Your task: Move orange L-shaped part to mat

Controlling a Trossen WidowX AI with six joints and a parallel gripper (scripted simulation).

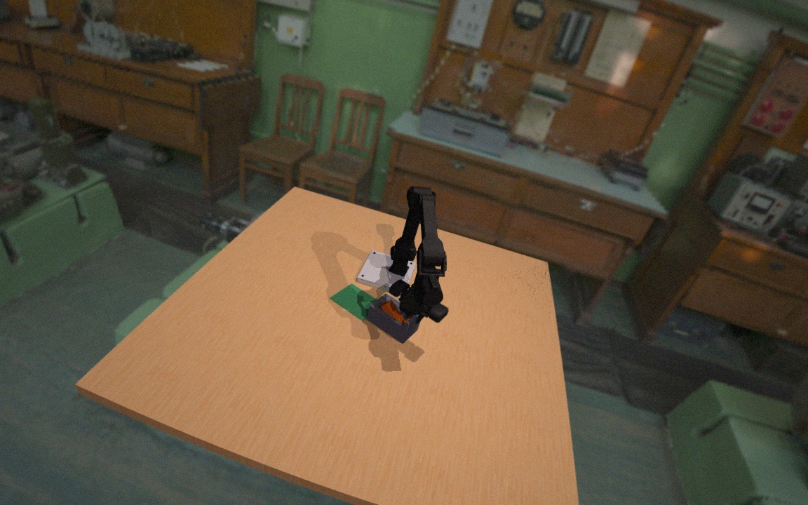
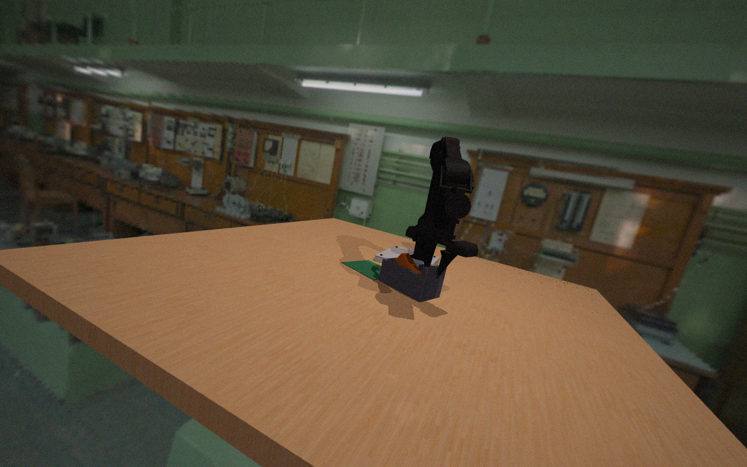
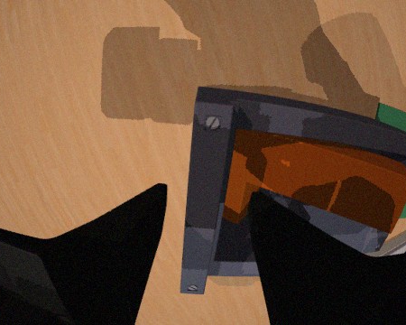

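The orange part lies tilted in the grey tray. Its end toward the green mat stands above the tray rim, and its L-shaped end is low by the screwed end wall. My gripper is partly open and empty, astride that wall in the wrist view. One finger is over the L-shaped end and hides some of it. The other is outside the tray. Whether the finger touches the part, I cannot tell.
A pale plate with dark holes lies on the wooden table, under the arm and behind the tray. The mat adjoins the tray's far end. Shadows of the arm fall across tray and table.
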